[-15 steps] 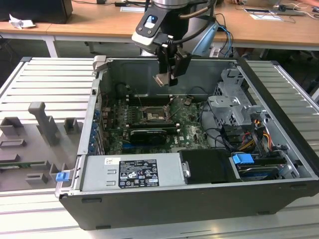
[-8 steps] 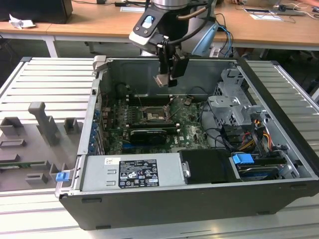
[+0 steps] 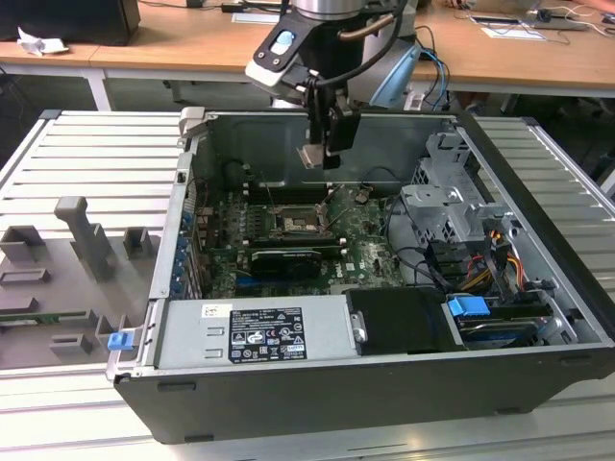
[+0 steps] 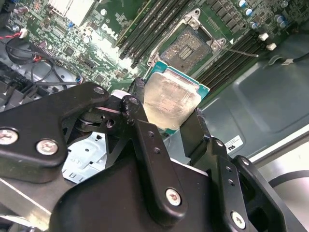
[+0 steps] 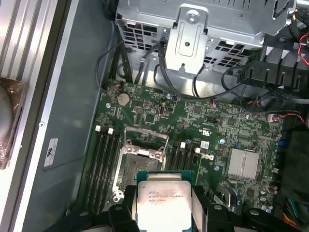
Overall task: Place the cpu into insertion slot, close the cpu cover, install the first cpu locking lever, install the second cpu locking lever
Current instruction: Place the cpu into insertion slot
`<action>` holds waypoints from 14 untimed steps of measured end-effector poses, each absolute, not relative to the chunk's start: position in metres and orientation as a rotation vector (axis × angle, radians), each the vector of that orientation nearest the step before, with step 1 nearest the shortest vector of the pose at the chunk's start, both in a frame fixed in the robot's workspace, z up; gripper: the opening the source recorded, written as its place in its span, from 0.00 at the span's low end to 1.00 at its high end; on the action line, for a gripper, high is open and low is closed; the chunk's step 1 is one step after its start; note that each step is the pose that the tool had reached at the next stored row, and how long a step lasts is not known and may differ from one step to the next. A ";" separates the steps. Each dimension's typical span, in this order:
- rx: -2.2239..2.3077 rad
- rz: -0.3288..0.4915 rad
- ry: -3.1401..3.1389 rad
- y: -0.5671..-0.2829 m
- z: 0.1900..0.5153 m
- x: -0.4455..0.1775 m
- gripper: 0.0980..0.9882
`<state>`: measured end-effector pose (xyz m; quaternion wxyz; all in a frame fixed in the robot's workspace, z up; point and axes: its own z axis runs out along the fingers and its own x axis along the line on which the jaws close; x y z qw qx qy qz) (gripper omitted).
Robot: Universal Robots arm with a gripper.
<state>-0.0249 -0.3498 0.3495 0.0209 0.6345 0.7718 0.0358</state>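
My gripper [image 3: 322,154] hangs above the open computer case, shut on the cpu [image 3: 313,156], a pale square chip held by two opposite edges. In both wrist views the black fingers [image 4: 138,94] clamp the cpu [image 4: 171,96] with its silver face towards the camera. The insertion slot [image 3: 291,226] lies below on the green board, some way under the chip and apart from it. Its dark centre [image 5: 132,170] is uncovered, and the silver cpu cover [image 5: 147,141] stands flipped open along one side. The cpu [image 5: 161,194] hovers just beside the slot in the first wrist view.
Black memory slots [image 5: 104,159] flank the socket. A long black card [image 3: 283,259] sits nearer the front, with a grey power supply [image 3: 255,331] in front of it. A metal drive cage [image 3: 447,206] and cables fill the exterior view's right. A grey fixture tray [image 3: 77,250] lies outside the case.
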 end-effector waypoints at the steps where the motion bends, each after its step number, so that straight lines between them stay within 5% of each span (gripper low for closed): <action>1: 1.970 0.111 2.391 -0.350 0.349 -0.025 0.50; 14: 2.028 0.108 2.340 -0.350 0.342 -0.025 0.50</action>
